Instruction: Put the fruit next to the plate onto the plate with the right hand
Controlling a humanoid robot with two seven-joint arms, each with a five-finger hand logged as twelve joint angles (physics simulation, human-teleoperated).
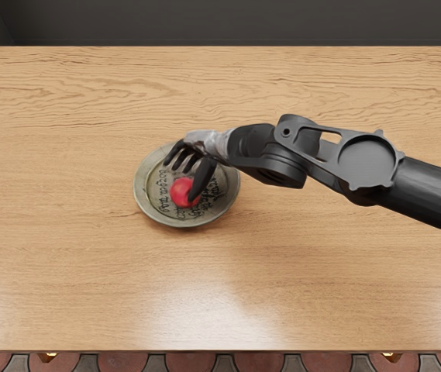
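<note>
A small red fruit (pixel 180 192) lies inside the round, patterned grey-green plate (pixel 147 194) at the table's middle. My right hand (pixel 188 170) reaches in from the right and hovers over the plate's far half, just above the fruit. Its dark fingers (pixel 201 177) are bent, curling down toward the plate. One finger runs down along the fruit's right side and seems to touch it, while the others curl down to the lower left and do not wrap the fruit. The left arm does not show.
The black right forearm and elbow (pixel 360 163) stretch across the table's right half. The wooden table (pixel 88 294) fills the view, its front edge near the picture's bottom.
</note>
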